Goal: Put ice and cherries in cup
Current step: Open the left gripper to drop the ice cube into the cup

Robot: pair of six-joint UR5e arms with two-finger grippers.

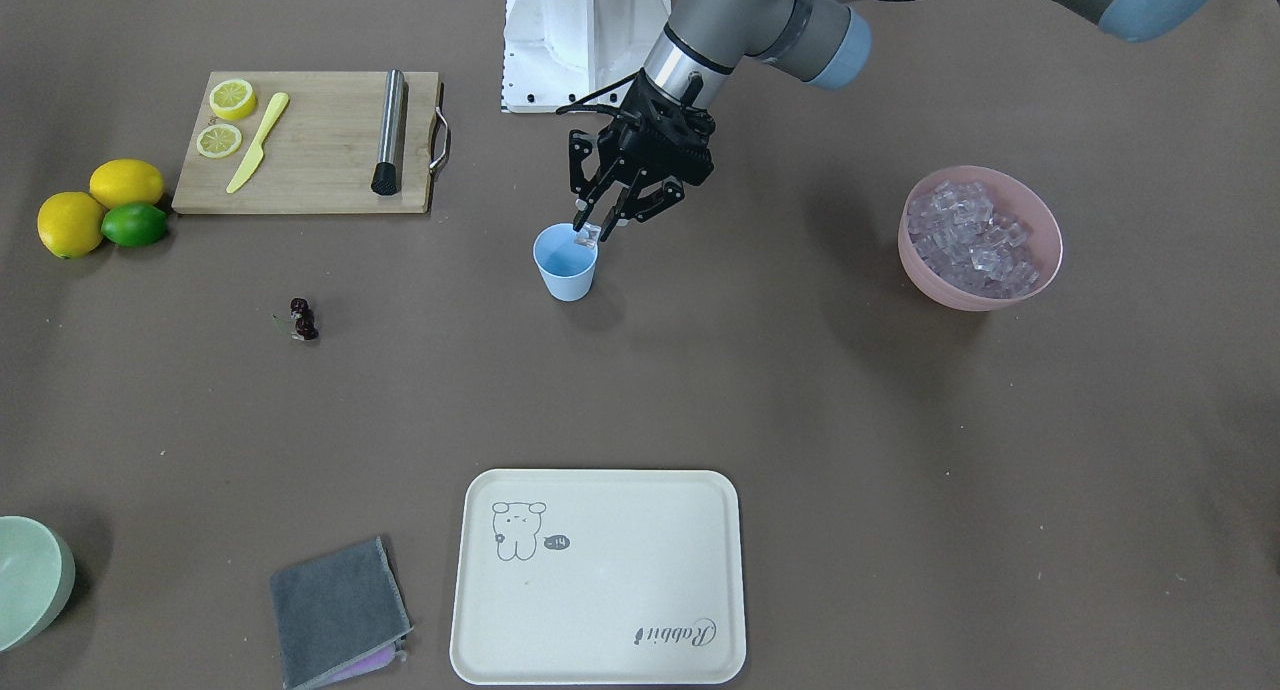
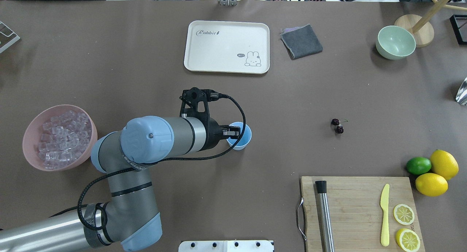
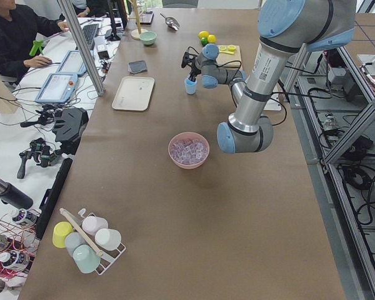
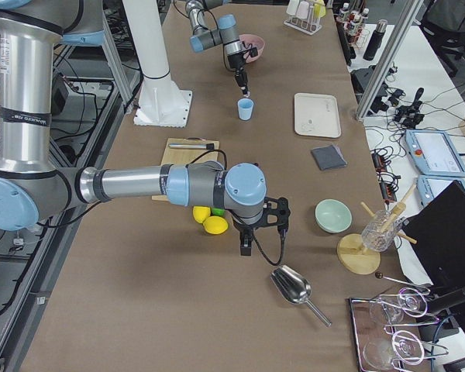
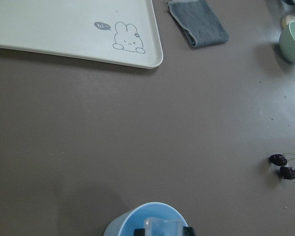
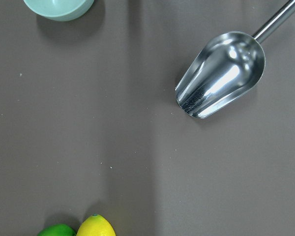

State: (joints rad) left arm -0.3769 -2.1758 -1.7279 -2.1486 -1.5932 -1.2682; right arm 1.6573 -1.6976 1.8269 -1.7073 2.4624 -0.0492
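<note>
Toward the robot's left, pink bowl (image 1: 985,300) heaped with ice (image 1: 970,238). Mid-table, left gripper (image 1: 592,231) clamped on one cube (image 5: 160,227) over upright cup (image 1: 566,270). Cherries (image 1: 303,319) well apart, rightward. Right gripper (image 4: 246,246): open and empty.

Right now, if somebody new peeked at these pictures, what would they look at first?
Probably the left gripper at the middle of the table, pinching a small clear ice cube right over the little light blue plastic cup. Next comes the round pink bowl heaped with more ice cubes on the robot's left. The bright yellow lemons and green lime sit beside the wooden cutting board.
</note>
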